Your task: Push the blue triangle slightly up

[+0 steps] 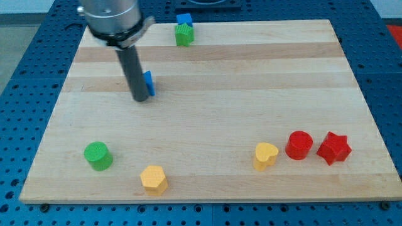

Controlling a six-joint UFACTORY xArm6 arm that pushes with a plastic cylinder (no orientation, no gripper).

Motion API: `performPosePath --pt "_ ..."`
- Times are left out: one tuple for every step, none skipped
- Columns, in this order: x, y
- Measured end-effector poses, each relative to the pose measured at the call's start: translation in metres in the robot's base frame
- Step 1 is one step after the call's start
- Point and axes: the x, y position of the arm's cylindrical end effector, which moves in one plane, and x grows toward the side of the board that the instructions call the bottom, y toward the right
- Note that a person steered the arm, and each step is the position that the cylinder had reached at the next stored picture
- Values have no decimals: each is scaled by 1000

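Observation:
The blue triangle (pixel 149 82) sits on the wooden board (pixel 207 113) in the upper left part, mostly hidden behind my rod. My tip (pixel 141 98) rests on the board, touching the triangle's left side and just below it. Only a thin blue edge of the block shows to the right of the rod.
A blue block (pixel 184 20) sits against a green block (pixel 184 36) at the top edge. A green cylinder (pixel 98 155) and a yellow hexagon (pixel 154 179) lie at bottom left. A yellow heart (pixel 266 155), red cylinder (pixel 299 145) and red star (pixel 333 148) lie at bottom right.

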Motion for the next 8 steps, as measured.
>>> performPosePath --pt "-15 5" --pt "-24 5" --pt "-17 5" --pt "-7 -3" --pt "-30 6" --pt "-58 19" --pt "-63 24" --pt "-31 0"
